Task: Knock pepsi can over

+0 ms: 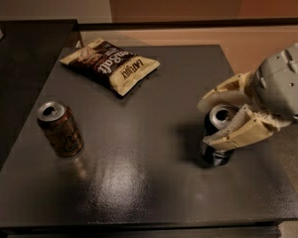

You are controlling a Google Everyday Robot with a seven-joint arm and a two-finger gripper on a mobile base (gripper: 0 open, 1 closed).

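A dark grey square table [139,182] fills most of the view, its matte top catching a soft sheen of light near the front edge. Behind it runs a tan wall with a dark rail along the top, and a darker counter [25,48] adjoins the table on the left. At the back of the table lies a chip bag [111,63], flat and turned at an angle, dark brown with a cream end. An orange-brown can [60,129] stands upright near the left edge, well apart from everything else. The pepsi can [221,116] is at the right half of the table, near the right edge, silver top up (only the top and the dark lower body show, since a finger crosses its middle). The arm reaches in from the right, its rounded grey wrist housing [284,83] held above the table edge and angled down to the left. The gripper [205,124] sits at the can's height with its cream fingers [224,92] around the can, one behind the can's top and the other across its front, so the can is between them; whether either finger presses on it cannot be told.
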